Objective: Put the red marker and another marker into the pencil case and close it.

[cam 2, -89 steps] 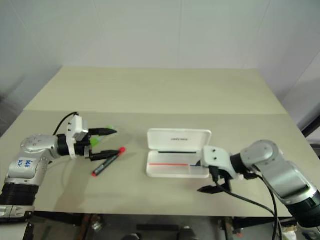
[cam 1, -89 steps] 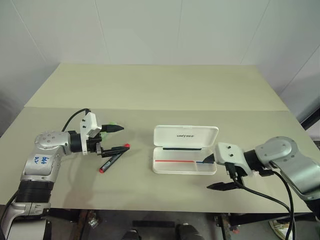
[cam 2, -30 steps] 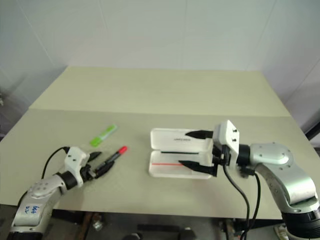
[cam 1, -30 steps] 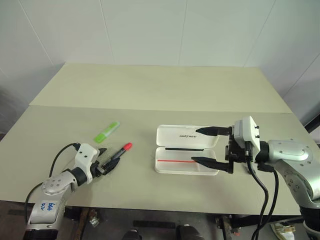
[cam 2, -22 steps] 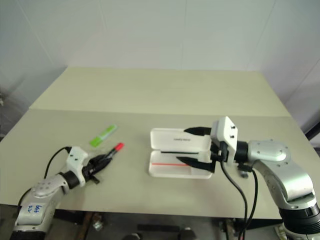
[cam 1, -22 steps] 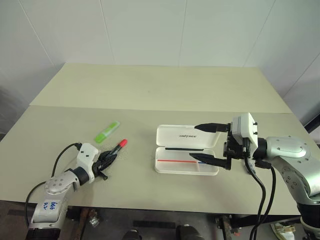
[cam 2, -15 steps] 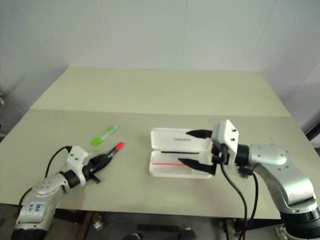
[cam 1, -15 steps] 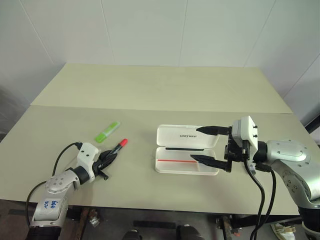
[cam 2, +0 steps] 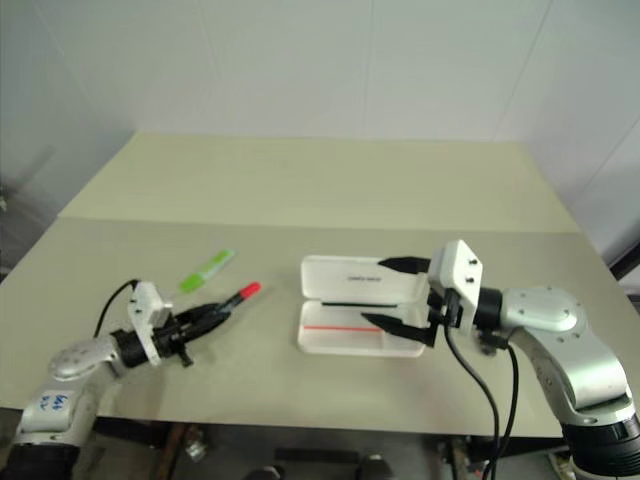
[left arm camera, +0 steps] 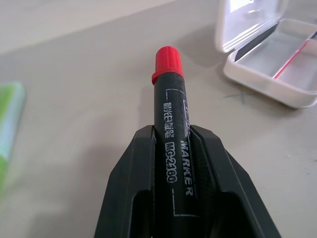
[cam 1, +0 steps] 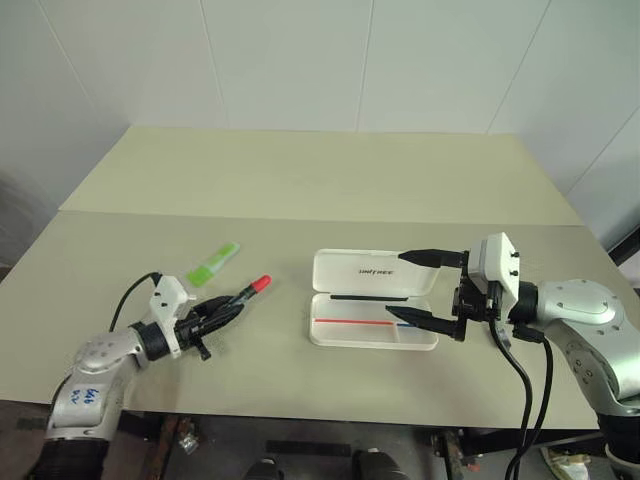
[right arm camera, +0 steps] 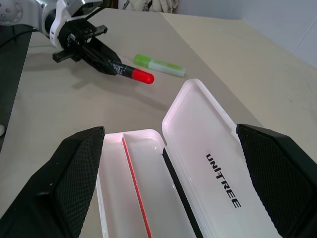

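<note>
While I watch from the head camera, my left gripper (cam 1: 222,314) has its fingers (left arm camera: 133,193) pinched on the black barrel of the red marker (cam 1: 243,295), with the red cap sticking out past the fingertips and pointing toward the pencil case (cam 1: 373,313). From the left wrist camera I see the barrel clamped snugly between the two black fingers, white lettering facing up, and the cap clear of the table (cam 1: 300,190) surface. Whether the marker's far end hangs above the table or grazes it I cannot tell for sure, though its shadow in the right wrist view lies apart from it. The green highlighter (cam 1: 214,263) lies flat on the table just beyond the left gripper, touched by nothing. The pencil case sits open near the middle of the table, its lid laid back flat with dark lettering on it and its tray nearer to me, a red stripe running along the tray's inside. My right gripper (cam 1: 420,288) hovers at the right end of the case with its fingers spread wide, one above the lid and one over the tray, holding nothing.
</note>
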Motion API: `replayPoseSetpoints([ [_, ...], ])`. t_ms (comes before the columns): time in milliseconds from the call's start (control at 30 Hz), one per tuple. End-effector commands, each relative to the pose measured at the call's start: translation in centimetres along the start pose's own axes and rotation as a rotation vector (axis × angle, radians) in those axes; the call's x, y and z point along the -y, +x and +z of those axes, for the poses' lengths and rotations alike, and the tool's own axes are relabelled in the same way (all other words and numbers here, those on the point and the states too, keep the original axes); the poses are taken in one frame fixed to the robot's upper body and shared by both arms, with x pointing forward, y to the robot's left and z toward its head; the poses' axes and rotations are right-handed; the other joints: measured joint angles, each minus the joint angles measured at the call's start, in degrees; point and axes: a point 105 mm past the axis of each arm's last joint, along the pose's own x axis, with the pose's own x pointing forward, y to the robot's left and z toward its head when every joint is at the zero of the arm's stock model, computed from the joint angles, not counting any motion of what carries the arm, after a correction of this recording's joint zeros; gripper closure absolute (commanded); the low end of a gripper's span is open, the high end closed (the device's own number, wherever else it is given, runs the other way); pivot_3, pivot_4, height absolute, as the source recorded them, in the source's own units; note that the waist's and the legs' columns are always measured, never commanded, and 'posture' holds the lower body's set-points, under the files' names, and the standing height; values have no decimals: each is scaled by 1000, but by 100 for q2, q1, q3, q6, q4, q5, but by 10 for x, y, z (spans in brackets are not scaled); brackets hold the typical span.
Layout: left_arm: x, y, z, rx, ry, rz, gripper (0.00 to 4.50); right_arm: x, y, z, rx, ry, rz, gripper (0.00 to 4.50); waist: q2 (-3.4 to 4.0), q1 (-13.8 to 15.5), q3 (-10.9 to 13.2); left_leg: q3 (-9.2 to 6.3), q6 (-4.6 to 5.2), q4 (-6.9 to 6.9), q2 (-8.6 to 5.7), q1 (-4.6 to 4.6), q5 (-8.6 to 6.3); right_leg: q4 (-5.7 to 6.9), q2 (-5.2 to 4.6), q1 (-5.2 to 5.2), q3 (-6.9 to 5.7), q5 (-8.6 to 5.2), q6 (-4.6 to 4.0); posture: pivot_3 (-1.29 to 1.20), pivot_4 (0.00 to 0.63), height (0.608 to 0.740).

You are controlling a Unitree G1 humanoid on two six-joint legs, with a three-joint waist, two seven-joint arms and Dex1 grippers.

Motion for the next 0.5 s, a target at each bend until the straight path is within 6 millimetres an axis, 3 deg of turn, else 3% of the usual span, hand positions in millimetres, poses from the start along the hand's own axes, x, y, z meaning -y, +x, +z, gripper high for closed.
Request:
replayPoseSetpoints([
  [33,2,0,20,25,104,-95,3841,0,-2,4,20,-36,-18,0,0,1,0,3,0,0,0,0,0,-5,-1,1,1,0,0,0,150,740],
  [300,7,11,32,3,225,-328,3841,-2,-14,4,-10,-37,-43,0,0,5,0,7,2,-7,1,-9,-1,-24,-2,1,0,4,6,0,150,740],
  [500,25,43,39,44,260,-462,3841,-4,-36,0,-83,-36,-79,0,0,17,0,12,4,-6,1,-13,-2,-26,-3,2,0,7,12,0,150,740],
])
